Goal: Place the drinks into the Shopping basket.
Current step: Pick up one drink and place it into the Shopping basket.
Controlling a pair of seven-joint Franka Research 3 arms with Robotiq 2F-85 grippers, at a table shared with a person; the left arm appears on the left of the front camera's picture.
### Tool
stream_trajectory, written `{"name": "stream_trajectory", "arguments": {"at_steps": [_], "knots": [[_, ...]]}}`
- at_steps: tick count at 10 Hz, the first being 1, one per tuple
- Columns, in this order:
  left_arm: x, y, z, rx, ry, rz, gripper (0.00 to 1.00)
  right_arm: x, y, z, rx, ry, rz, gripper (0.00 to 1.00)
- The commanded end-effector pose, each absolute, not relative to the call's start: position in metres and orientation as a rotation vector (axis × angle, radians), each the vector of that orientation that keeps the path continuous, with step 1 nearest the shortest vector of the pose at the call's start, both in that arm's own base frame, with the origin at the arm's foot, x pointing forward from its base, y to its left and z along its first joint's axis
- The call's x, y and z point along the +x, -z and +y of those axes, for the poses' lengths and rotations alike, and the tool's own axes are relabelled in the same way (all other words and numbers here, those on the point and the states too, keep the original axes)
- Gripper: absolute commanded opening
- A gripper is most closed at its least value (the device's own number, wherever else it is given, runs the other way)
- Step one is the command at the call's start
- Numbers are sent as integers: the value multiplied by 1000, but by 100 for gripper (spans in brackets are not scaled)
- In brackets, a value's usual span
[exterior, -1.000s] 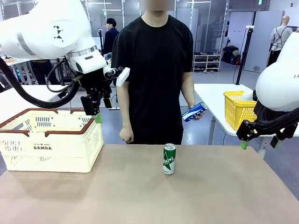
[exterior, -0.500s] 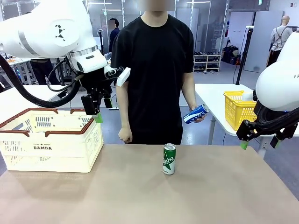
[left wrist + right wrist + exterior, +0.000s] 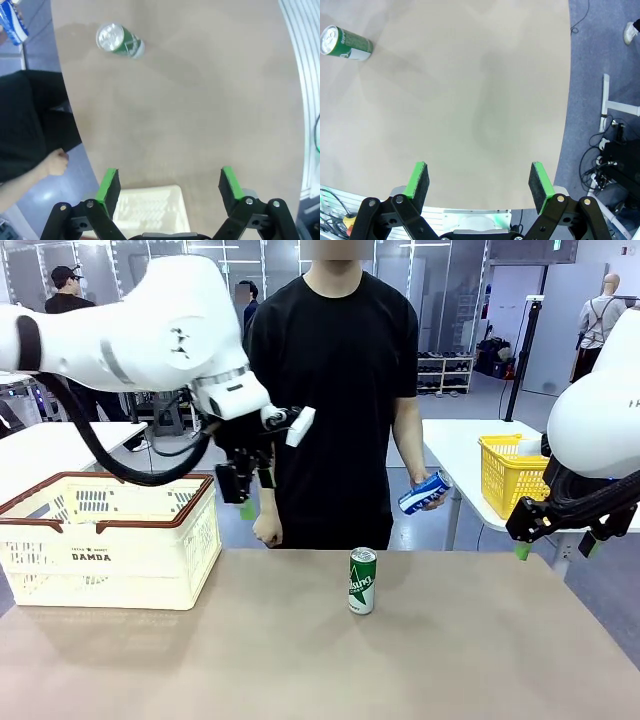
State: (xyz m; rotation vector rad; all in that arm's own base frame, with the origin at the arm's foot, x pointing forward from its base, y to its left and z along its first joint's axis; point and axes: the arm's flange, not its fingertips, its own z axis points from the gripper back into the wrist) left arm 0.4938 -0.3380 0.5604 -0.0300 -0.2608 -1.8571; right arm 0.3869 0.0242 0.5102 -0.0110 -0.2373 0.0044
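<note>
The green can point(image 3: 362, 581) is glossy metal with a silver top; the surface point(image 3: 450, 660) is smooth and matt; the Shopping basket point(image 3: 120, 580) is plastic lattice.

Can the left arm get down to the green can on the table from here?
Probably yes: the left gripper is open, above the table near its far edge, with nothing standing between it and the upright green can.

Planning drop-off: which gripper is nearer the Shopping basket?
Left. The left gripper hovers by the far right corner of the Shopping basket; the right gripper hangs over the right part of the table.
</note>
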Motion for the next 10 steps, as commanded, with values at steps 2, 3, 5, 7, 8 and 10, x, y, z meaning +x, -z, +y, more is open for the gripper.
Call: {"name": "stream_trajectory", "arguments": {"at_steps": [2, 3, 5, 7, 8, 10], "knots": [[521, -545, -399, -94, 1889, -241, 100, 387, -511, 22, -15, -6, -239, 100], [529, -537, -419, -115, 1899, -238, 100, 387, -511, 22, -15, -6, -239, 100], [541, -524, -454, -129, 1911, -218, 100, 387, -511, 22, -15, -6, -239, 100], [547, -514, -462, -161, 1910, -194, 100, 387, -511, 22, -15, -6, -239, 100], [546, -514, -458, -166, 1908, -198, 100, 387, -511, 22, -15, -6, -239, 100], [536, -518, -435, -156, 1901, -196, 100, 387, -511, 22, -15, -6, -239, 100]]}}
